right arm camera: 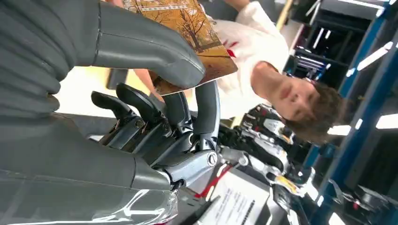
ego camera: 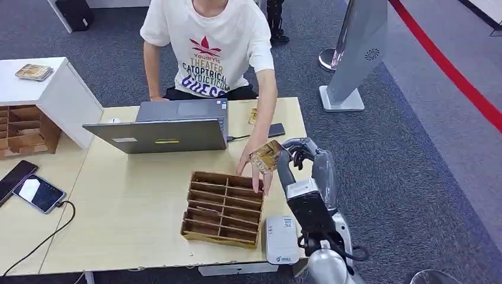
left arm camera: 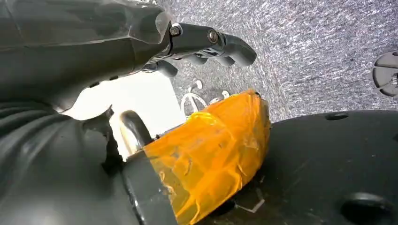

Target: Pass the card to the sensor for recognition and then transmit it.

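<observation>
A card (ego camera: 267,155) printed with a brown autumn-tree picture is pinched in my right hand (ego camera: 295,152), raised above the table's right side. In the right wrist view the thumb (right arm camera: 150,51) presses on the card (right arm camera: 187,23) and a dark finger (right arm camera: 207,110) backs it from the other side. A person's hand (ego camera: 256,171) reaches from across the table and is below and behind the card. The white sensor box (ego camera: 281,239) lies at the table's near edge, beside my right forearm. My left hand (left arm camera: 141,61) hangs over grey carpet, fingers (left arm camera: 220,44) apart and holding nothing.
A wooden compartment tray (ego camera: 224,208) sits left of the sensor, under the person's hand. A grey laptop (ego camera: 166,127) stands open further back, with a dark phone (ego camera: 276,129) beside it. Two more phones (ego camera: 35,190) lie on the left table. A person in a white T-shirt (ego camera: 210,50) sits behind the table.
</observation>
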